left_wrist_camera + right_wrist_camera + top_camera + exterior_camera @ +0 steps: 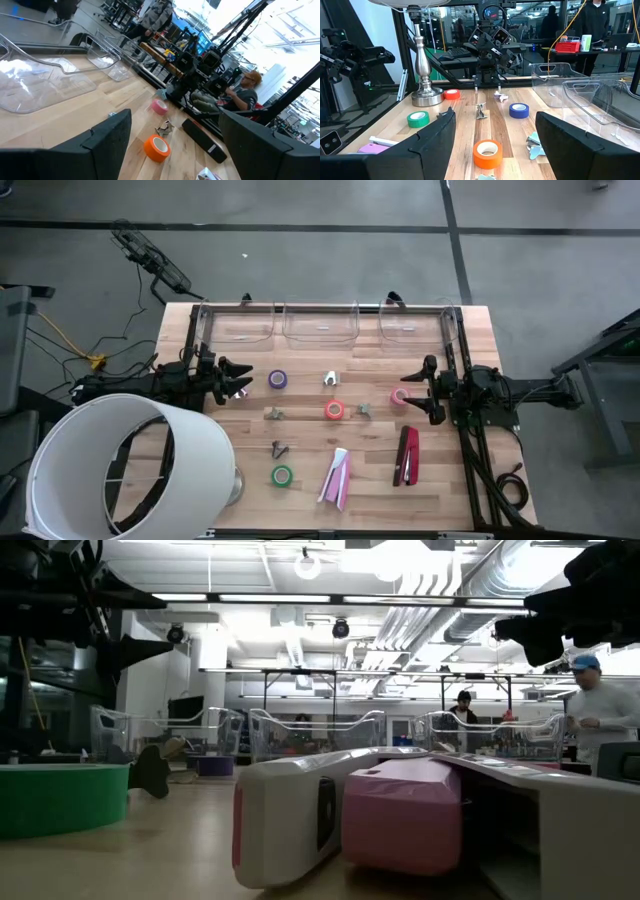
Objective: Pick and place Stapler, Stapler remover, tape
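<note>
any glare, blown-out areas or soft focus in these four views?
High view: even light, a lampshade masks the near-left corner. Low view: ceiling lights blown out, the pink-and-white stapler and green tape sit close and soft, both arms silhouetted. Left wrist view: window area washed out. Right wrist view: glare on the clear bins, orange tape sharp.

Bare desk [470,450] runs along the right edge past the red stapler [407,456], and a clear strip lies between the three clear bins [321,323] and the tape rows. The lamp [120,465] crowds the near-left corner — its shade overhangs the wood, its base just beside the green tape [282,475].
</note>
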Controlling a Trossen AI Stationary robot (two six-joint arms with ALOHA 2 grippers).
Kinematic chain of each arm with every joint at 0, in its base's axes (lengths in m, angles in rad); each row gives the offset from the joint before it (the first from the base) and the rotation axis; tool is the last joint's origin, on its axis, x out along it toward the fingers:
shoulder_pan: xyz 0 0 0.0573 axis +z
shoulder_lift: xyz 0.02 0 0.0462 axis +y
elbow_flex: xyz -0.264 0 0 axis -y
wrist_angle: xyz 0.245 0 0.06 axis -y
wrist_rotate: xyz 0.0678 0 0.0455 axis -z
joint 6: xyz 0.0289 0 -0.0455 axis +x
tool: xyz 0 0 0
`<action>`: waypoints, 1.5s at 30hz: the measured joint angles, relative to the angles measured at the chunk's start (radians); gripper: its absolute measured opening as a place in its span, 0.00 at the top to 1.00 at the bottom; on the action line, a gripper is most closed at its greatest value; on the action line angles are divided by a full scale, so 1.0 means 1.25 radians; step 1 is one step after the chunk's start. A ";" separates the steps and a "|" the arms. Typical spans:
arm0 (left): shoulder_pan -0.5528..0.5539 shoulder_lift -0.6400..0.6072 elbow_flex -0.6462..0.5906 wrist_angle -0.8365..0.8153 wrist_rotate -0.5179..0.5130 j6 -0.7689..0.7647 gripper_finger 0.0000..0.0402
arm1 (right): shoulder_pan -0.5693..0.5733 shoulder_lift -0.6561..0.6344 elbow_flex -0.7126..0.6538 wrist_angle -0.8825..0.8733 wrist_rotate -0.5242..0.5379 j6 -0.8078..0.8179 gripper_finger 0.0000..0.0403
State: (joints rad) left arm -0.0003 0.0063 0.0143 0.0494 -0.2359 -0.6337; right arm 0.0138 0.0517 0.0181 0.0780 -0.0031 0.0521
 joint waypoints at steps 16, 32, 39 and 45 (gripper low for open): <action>0.000 0.000 0.000 0.000 0.000 0.000 0.26 | 0.000 0.000 0.000 0.000 0.031 -0.007 0.34; 0.000 0.000 0.000 0.000 0.000 0.000 0.26 | 0.000 0.000 0.000 0.001 0.027 0.084 0.34; 0.000 0.000 0.000 0.000 0.000 0.000 0.26 | 0.000 0.000 0.000 0.001 0.025 0.087 0.34; 0.000 0.000 0.000 0.000 0.000 0.000 0.26 | 0.000 0.000 0.000 0.005 0.038 0.126 0.34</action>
State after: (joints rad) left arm -0.0002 0.0063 0.0143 0.0494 -0.2359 -0.6338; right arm 0.0139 0.0521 0.0181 0.0843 0.0439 0.2094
